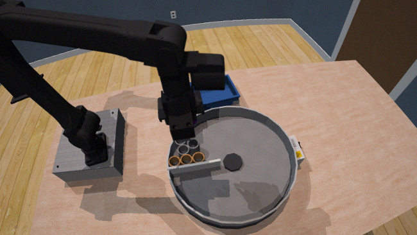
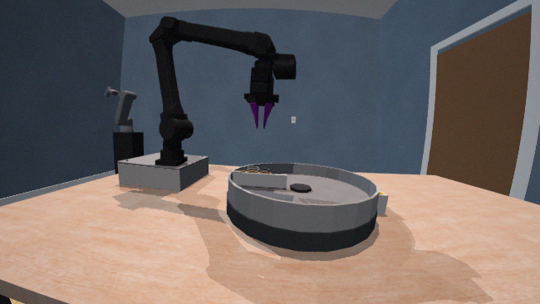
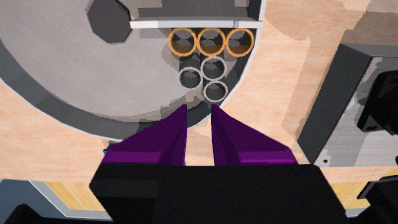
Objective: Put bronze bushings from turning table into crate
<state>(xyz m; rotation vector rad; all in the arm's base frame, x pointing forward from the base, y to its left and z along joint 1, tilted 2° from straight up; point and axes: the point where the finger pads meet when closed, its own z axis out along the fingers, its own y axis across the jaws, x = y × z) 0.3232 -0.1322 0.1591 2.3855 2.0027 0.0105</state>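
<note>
Three bronze bushings [image 1: 198, 161] [image 3: 183, 50] stand upright in a row on the turning table [image 1: 263, 141] [image 2: 303, 216] [image 3: 55, 60], against its light divider [image 1: 199, 167] [image 2: 262, 181] [image 3: 175, 24]. Three steel bushings [image 1: 183, 153] [image 3: 213, 77] stand upright in a cluster beside them, between the row and the rim. My gripper [image 2: 260, 126] [image 3: 199, 111] is partly open with nothing between its purple fingers. It hangs pointing down, high above the table's rim, near the steel bushings in the wrist view. The blue crate [image 1: 216, 96] is partly hidden behind the arm; no bushing shows in its visible part.
The turning table has a raised wall all around and a dark hub [image 1: 233, 162] [image 2: 300, 188] [image 3: 109, 20] at its centre. A white box [image 1: 296, 147] sits at its outer right side. The arm's grey base block [image 1: 93, 141] [image 2: 151, 176] [image 3: 345, 125] stands to the left in the top and exterior views.
</note>
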